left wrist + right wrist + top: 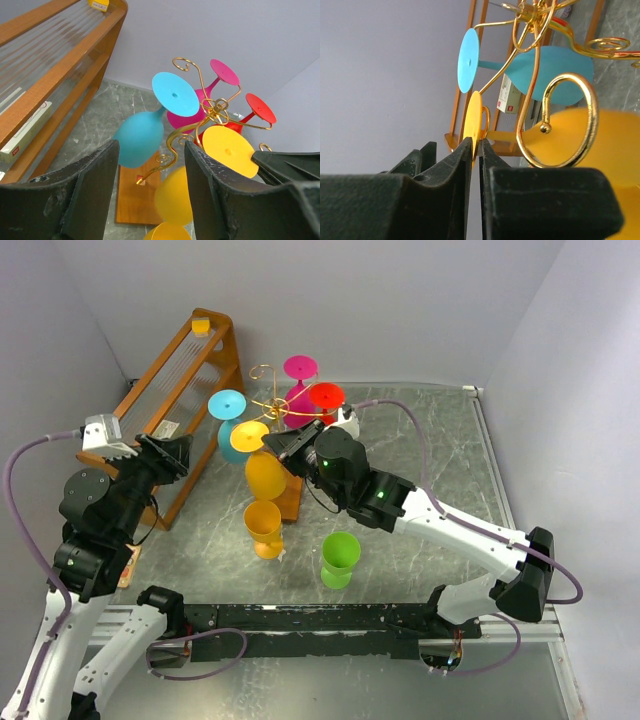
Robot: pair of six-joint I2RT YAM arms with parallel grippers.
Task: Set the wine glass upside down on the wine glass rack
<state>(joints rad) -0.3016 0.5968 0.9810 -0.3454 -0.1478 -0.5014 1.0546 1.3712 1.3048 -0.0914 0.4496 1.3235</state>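
Currently the yellow wine glass [264,476] hangs bowl-down on the wine glass rack [275,403], stem roughly upright. Its foot lies between the jaws of the right gripper [475,145]; you cannot tell whether they clamp it. The left gripper [150,152] stands released, farther off.

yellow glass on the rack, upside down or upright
Upside down: the yellow glass has foot on top, bowl hanging under the rack arm.
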